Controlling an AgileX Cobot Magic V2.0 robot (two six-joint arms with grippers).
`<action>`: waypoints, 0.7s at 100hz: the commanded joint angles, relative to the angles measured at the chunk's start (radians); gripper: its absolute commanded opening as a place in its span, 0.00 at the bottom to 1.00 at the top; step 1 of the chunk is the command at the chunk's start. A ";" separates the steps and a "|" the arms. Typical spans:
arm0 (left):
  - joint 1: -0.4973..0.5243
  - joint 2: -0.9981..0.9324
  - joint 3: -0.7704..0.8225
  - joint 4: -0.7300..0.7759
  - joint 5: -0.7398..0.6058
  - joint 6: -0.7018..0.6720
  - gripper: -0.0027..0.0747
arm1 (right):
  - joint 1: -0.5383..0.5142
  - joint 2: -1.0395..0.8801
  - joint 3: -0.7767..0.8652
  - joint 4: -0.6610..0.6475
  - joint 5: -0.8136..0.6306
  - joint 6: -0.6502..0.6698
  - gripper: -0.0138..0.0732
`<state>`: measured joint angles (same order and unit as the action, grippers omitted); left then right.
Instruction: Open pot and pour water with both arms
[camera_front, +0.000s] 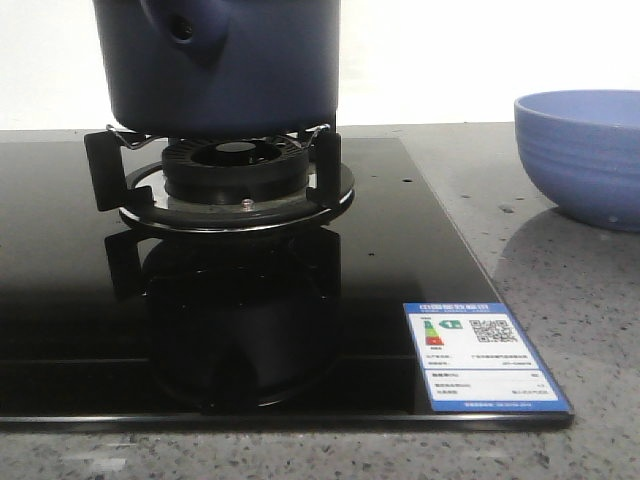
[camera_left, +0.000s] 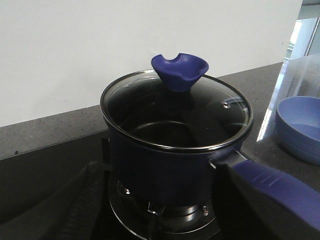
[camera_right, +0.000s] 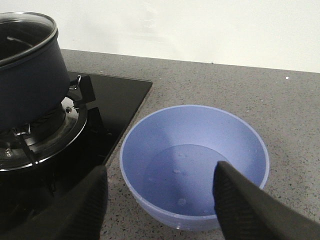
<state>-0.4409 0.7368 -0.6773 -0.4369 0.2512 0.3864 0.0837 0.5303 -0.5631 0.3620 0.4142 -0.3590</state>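
The dark navy pot (camera_front: 225, 70) stands on the gas burner (camera_front: 235, 175), its hollow handle socket (camera_front: 180, 30) facing the front camera. In the left wrist view the pot (camera_left: 165, 170) wears a glass lid (camera_left: 150, 110) with a blue knob (camera_left: 179, 70), and a blue handle (camera_left: 285, 192) runs out from its side. My left gripper (camera_left: 158, 167) is open, level with the pot's wall, one finger (camera_left: 245, 205) in front of the handle's root. My right gripper (camera_right: 161, 167) is open and empty over the near rim of the light-blue bowl (camera_right: 200, 130). Neither gripper shows in the front view.
The burner sits in a black glass hob (camera_front: 60, 300) with a sticker (camera_front: 483, 355) at its front right corner. The bowl (camera_front: 585, 150) stands on the grey speckled counter (camera_front: 560, 280) right of the hob. It seems to hold a little clear liquid. A white wall is behind.
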 joint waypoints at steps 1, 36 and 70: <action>-0.009 0.030 -0.055 -0.026 -0.108 0.005 0.60 | 0.003 0.010 -0.037 0.002 -0.083 -0.010 0.64; -0.008 0.168 -0.211 -0.034 -0.102 0.009 0.60 | 0.003 0.010 -0.037 0.004 -0.083 -0.010 0.64; -0.056 0.341 -0.351 -0.037 -0.080 0.027 0.60 | 0.003 0.010 -0.037 0.004 -0.083 -0.010 0.64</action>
<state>-0.4856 1.0650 -0.9696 -0.4566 0.2244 0.4008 0.0837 0.5303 -0.5631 0.3620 0.4064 -0.3590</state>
